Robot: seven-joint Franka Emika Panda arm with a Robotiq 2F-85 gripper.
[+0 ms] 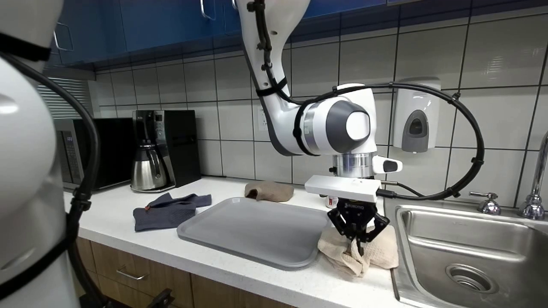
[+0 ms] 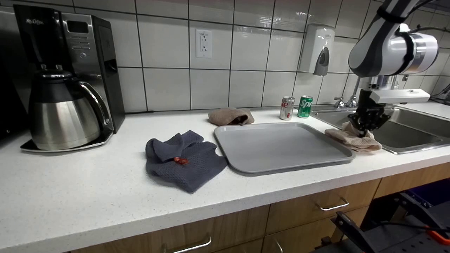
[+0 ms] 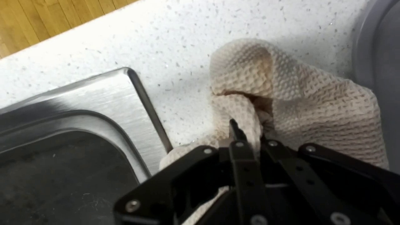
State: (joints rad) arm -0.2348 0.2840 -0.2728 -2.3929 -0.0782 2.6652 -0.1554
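My gripper [image 1: 358,247] points down at the beige waffle-weave cloth [image 1: 382,249] on the white counter. Its fingers are shut on a gathered fold of the cloth, which bunches up between the fingertips. In the wrist view the gripper [image 3: 248,134] has the fold between its two fingers, and the rest of the cloth [image 3: 334,118] lies crumpled on the counter. The far fingertip is mostly hidden by the fold. The gripper [image 2: 362,133] and the cloth [image 2: 346,138] also show in an exterior view. The cloth lies between the grey tray [image 1: 261,229] and the sink [image 1: 404,261].
A dark blue-grey cloth [image 2: 190,165] with a small red item lies beside the tray. A brown cloth [image 2: 230,116] lies behind it. A silver can [image 2: 287,108] and a green can [image 2: 304,106] stand by the wall. A coffee maker [image 1: 182,145] and faucet [image 1: 533,207] flank the counter.
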